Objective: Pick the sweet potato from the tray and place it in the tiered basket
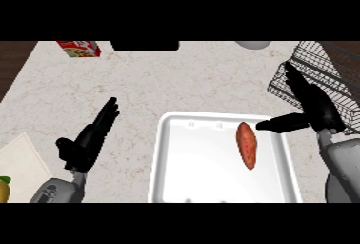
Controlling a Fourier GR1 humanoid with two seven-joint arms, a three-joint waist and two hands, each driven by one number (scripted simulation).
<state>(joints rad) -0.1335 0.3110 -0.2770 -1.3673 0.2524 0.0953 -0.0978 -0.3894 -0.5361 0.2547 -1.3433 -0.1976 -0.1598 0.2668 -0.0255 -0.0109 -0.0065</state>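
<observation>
Left hand (88, 140) open, fingers straight, pointing up-right, forearm low at left; right hand (313, 107) open too, fingers up-left, thumb out sideways, forearm at right edge

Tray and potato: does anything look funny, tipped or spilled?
Nothing stands out. The sweet potato lies whole in the white tray, toward its right side. The tray sits flat on the counter, and no spill shows.
</observation>
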